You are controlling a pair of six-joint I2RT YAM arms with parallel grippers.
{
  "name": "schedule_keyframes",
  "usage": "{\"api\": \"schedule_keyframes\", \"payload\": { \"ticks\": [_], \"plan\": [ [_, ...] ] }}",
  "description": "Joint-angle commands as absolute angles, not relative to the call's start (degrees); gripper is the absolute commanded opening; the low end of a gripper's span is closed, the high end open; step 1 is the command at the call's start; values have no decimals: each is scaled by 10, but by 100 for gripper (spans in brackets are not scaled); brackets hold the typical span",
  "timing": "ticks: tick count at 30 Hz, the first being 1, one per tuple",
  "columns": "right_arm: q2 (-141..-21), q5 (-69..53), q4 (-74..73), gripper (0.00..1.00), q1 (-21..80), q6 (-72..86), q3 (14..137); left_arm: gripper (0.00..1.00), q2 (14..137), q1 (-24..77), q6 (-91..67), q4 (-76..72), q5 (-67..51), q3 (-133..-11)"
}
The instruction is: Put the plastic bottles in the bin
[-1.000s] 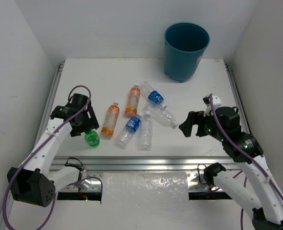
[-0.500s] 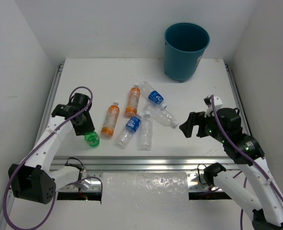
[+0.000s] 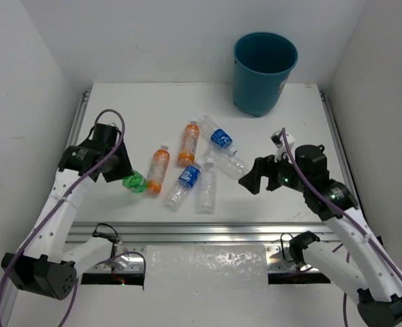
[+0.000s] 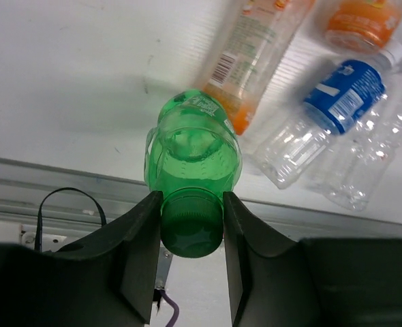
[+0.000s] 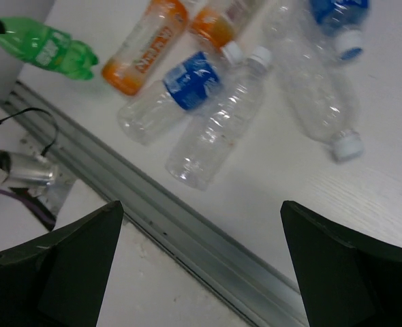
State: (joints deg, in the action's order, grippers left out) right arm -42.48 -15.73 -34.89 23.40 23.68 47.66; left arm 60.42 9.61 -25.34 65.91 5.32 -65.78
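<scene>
Green bottle (image 4: 193, 153), cap pinched in left gripper (image 4: 191, 204), points base-first at an orange bottle (image 4: 254, 58) (seemingly airborne); right gripper (image 5: 201, 208) gapes.

Nearest orange bottle (image 4: 255, 54) blurred (cap end beyond the upper edge).

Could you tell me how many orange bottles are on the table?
2: one orange bottle beside the green bottle, the other behind it, toward the bin. None seems hidden.
</scene>
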Motion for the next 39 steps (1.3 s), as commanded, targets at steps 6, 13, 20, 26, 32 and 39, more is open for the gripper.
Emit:
{"api": "schedule_keyframes", "payload": {
  "ticks": [6,13,20,26,32,39],
  "plan": [
    [-551,-302,-28,99,332,167,461,0,567,161,-247,649,-34,-728],
    [-722,-265,45,99,451,31,560,0,561,185,-253,578,-200,-727],
    [-806,-298,97,99,487,2,604,0,556,185,-261,511,-284,-727],
    [-834,-345,122,99,492,-4,613,0,555,185,-263,477,-330,-709],
    [-839,-325,120,41,495,-25,614,0,563,185,-261,475,-297,-734],
    [-828,-220,138,0,488,-39,605,100,580,185,-274,467,-43,-783]
  ]
}}
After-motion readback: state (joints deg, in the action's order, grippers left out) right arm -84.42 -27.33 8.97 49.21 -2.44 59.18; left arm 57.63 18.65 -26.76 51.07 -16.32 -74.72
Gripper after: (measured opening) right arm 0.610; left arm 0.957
